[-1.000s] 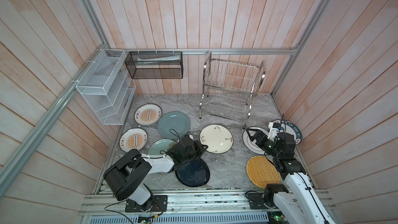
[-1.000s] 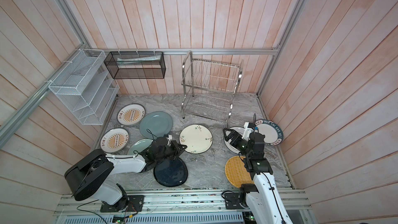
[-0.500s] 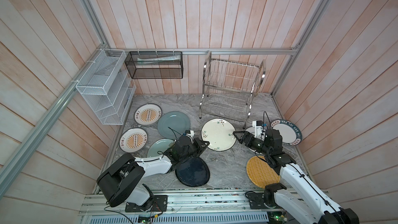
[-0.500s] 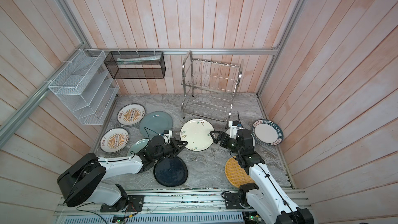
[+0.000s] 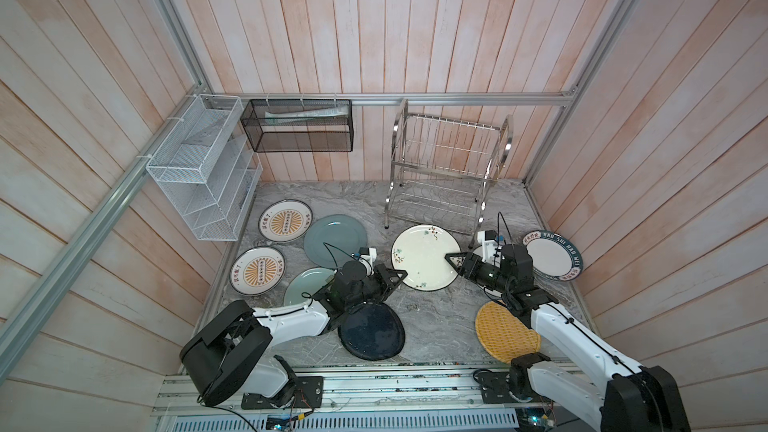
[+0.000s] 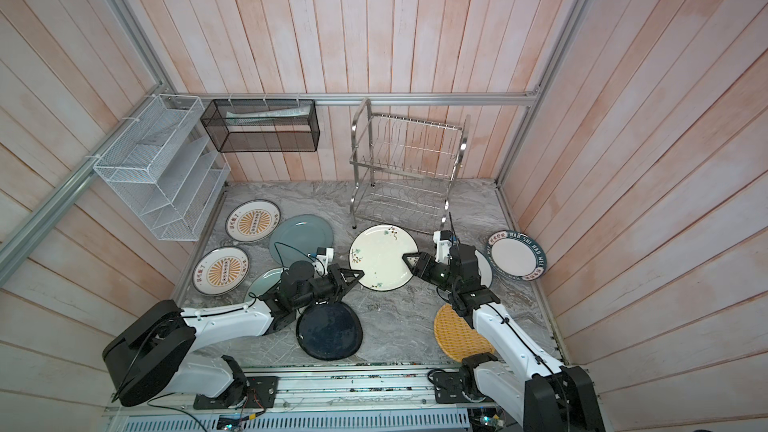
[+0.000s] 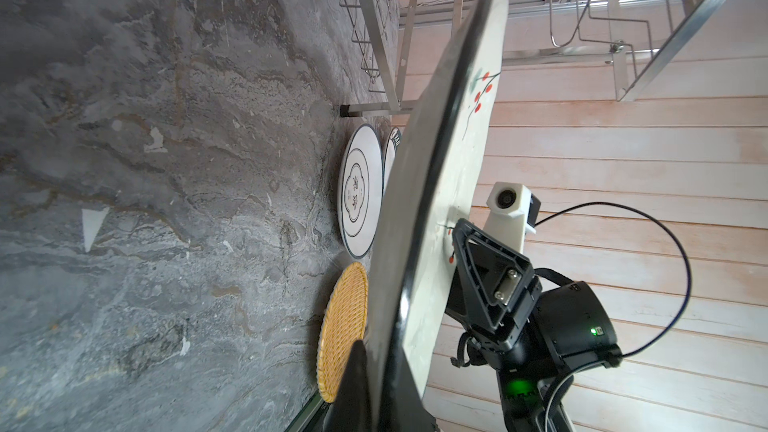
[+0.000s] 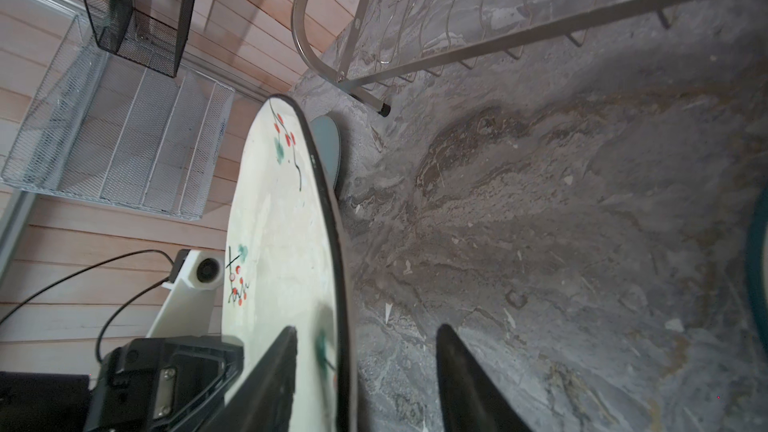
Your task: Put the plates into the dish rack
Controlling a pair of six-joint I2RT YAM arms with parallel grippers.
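Top view: nine plates (image 5: 424, 259), one dish rack (image 5: 444, 166).

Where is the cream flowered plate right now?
In both top views the cream plate is mid-table, just in front of the dish rack. The left hand grips its left rim, and the right hand straddles its right rim, fingers open.

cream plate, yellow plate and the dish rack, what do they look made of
cream plate: probably glazed ceramic; smooth pale face, painted berries, dark rim.
yellow plate: looks woven, perhaps rattan or moulded plastic; matte basket-weave texture.
dish rack: shiny metal, likely stainless steel; bright reflective wire and tube.
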